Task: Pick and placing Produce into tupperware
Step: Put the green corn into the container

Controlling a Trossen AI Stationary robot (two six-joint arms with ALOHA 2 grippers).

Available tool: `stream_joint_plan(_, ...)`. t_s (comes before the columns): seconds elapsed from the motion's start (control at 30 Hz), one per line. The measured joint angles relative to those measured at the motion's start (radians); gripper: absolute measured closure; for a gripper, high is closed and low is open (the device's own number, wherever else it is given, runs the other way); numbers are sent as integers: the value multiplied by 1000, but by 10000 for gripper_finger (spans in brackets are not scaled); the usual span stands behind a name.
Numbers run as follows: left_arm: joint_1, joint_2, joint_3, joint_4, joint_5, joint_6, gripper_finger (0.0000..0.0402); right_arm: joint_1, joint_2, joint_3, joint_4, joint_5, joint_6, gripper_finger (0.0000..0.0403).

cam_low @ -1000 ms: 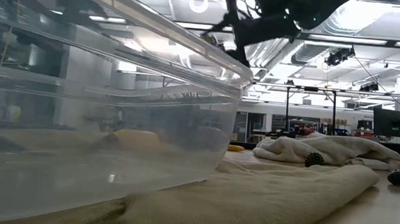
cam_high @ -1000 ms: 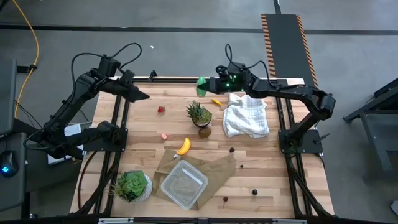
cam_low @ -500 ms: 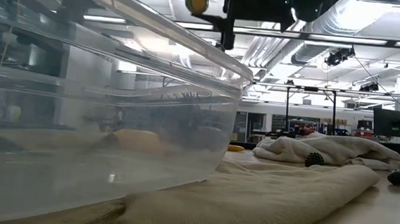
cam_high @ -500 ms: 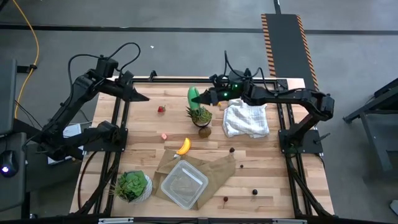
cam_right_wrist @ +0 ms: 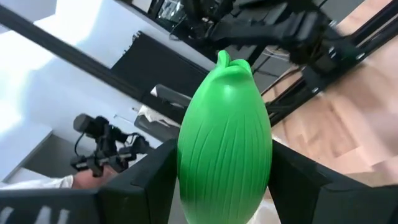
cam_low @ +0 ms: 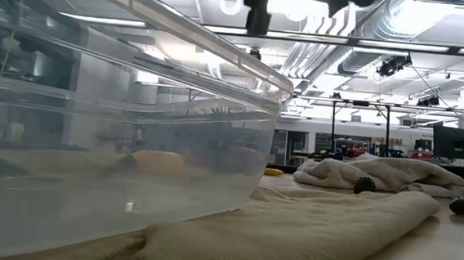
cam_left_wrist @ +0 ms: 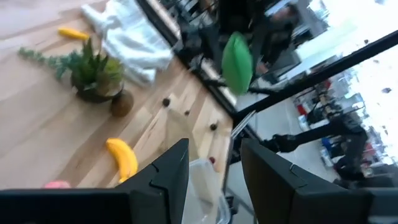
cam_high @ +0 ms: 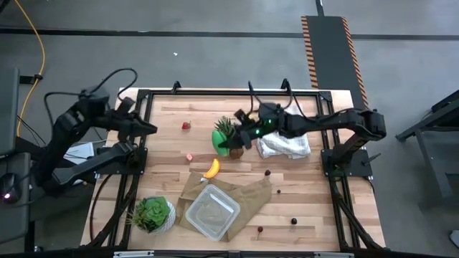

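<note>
My right gripper [cam_high: 224, 140] is shut on the green oval [cam_right_wrist: 225, 143] and holds it in the air over the spiky potted plant [cam_high: 226, 127] at mid-table. The left wrist view also shows the oval [cam_left_wrist: 237, 62]. The clear tupperware [cam_high: 212, 212] rests on the brown cloth near the front edge. On the wood lie the banana [cam_high: 211, 169], the strawberry [cam_high: 186, 126], a pink piece [cam_high: 189, 157] and a yellow-orange piece [cam_left_wrist: 73, 33]. My left gripper [cam_high: 148, 128] stands open with nothing in it, above the table's left edge. My right gripper pinches the green oval's two long sides [cam_right_wrist: 189, 171] between its two fingers [cam_right_wrist: 155, 186]. The fingers run level, coming from the table's right side. The oval's stem tip [cam_right_wrist: 222, 59] points on past the fingertips. It is lifted clear of the table.
A white cloth [cam_high: 290, 143] lies right of the spiky plant, under my right arm. A leafy plant in a white pot [cam_high: 152, 213] stands at the front left. Small dark pieces [cam_high: 267, 172] [cam_high: 293, 221] lie on the wood at the right front.
My right gripper has swung from the far edge toward the near edge and a little left, carrying the green oval to a spot over the spiky plant. Its wrist has turned on the way. My left gripper has drawn back toward the table's left edge, still open.
</note>
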Motion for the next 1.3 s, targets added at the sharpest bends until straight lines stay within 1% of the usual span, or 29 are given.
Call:
stream_joint_plan(0.1, -15, -40, 0, 15, -1, -55, 268, 77, 0, 0, 0, 89, -9, 206)
stream_joint_plan(0.27, -12, -74, 0, 9, 21, -75, 268, 201, 2, 0, -9, 301, -17, 206)
stream_joint_plan(0.37, -12, -79, 0, 7, 43, -68, 268, 264, 25, 23, -75, 377, -14, 206)
stream_joint_plan(0.47, -12, -79, 0, 3, 68, -47, 268, 316, 75, 95, -167, 427, -21, 206)
stream_joint_plan(0.6, -12, -79, 0, 2, 100, -23, 268, 354, 168, 230, -260, 445, -48, 206)
stream_joint_plan(0.77, -12, -102, 0, -8, 95, 10, 268, 373, 286, 413, -480, 447, -78, 206)
stream_joint_plan(0.9, -12, -121, 0, -48, 72, 29, 268, 397, 353, 515, -647, 441, -95, 206)
stream_joint_plan(1.03, -12, -137, 0, -83, 64, 42, 268, 421, 370, 542, -747, 443, -85, 206)
stream_joint_plan(1.3, -12, -140, -1, -106, 38, 73, 268, 458, 370, 536, -855, 480, -87, 206)
